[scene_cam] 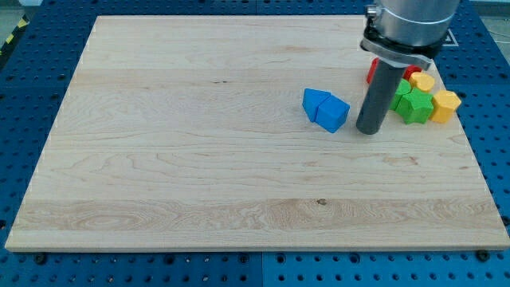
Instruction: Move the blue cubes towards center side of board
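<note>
Your pale wooden board [199, 183] lies on a blue perforated table [24, 96], with the blue cubes [325, 109] right of centre.

You see the two cubes touching one another, and my tip [367, 131] standing just beside them on the view's right, apart from them; it is a bare rod with nothing that opens or closes. Behind the rod, near the board's right edge, sit green blocks [412, 104], yellow blocks [445, 104] and a partly hidden red block [371, 72].

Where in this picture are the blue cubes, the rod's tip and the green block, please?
blue cubes [326, 110]: camera view, on the seam where the two touching cubes meet.
my tip [367, 131]: camera view, the rod's very end, just right of the blue cubes.
green block [413, 104]: camera view, its front face.
</note>
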`<state>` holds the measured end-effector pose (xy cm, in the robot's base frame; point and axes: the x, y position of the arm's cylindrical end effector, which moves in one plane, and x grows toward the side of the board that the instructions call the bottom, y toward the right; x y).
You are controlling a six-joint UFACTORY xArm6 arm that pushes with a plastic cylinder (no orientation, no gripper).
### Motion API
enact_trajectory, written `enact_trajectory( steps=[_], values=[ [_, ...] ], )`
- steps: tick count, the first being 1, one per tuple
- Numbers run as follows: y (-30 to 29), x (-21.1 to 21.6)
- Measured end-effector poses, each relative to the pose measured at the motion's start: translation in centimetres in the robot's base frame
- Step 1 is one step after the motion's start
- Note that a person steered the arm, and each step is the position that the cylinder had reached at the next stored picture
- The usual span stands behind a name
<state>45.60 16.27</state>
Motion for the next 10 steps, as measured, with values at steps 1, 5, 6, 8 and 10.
enact_trajectory(
  steps=[1, 5, 6, 8, 10],
  values=[
    [-1.0, -1.2],
    [-7.7, -1.9],
    [-11.0, -2.4],
    [-6.6, -2.5],
    [-5.7, -8.4]
  ],
)
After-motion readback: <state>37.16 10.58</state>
